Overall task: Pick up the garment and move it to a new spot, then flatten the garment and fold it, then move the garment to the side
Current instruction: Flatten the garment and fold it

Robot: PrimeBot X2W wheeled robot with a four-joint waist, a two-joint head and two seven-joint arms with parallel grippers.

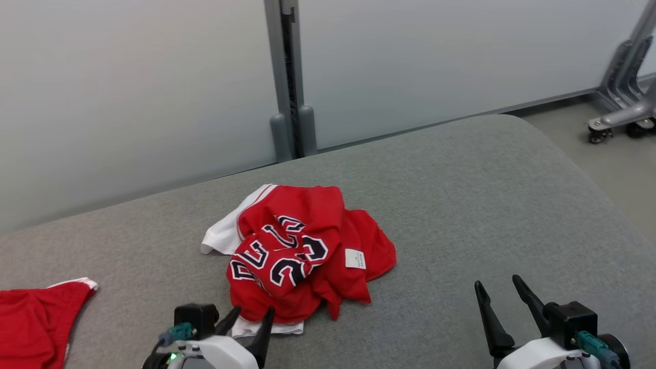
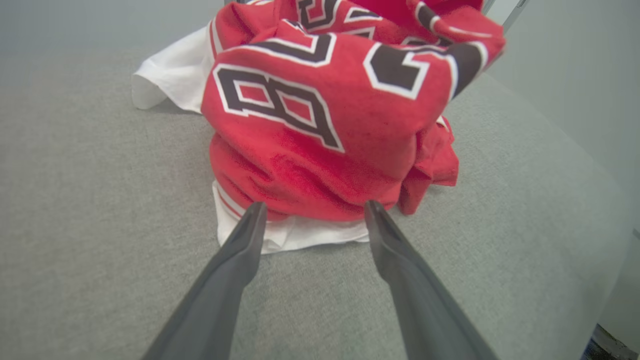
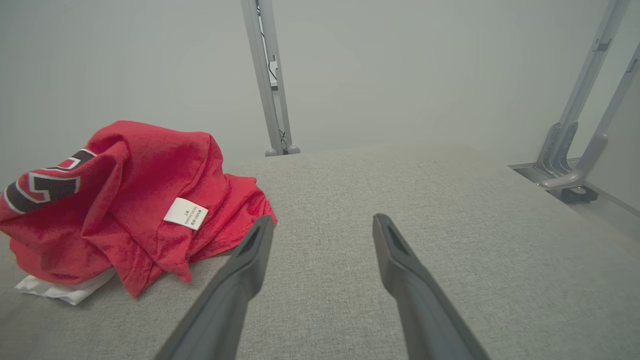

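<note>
Mid-tabletop (image 1: 461, 205), just ahead of left tool (image 1: 252, 312) (spread, empty, tips at near hem): crumpled red garment (image 1: 307, 246), no clear long axis; farther off, to its right: right tool (image 1: 497, 282), likewise spread, empty.

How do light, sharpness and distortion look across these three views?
Head view: soft even light, no glare, jersey sharp with a faint shadow beneath. Left wrist view: the close jersey is slightly soft, its upper-right fold smeared. Right wrist view: label crisp, wide-angle lens splays the grey posts.
</note>
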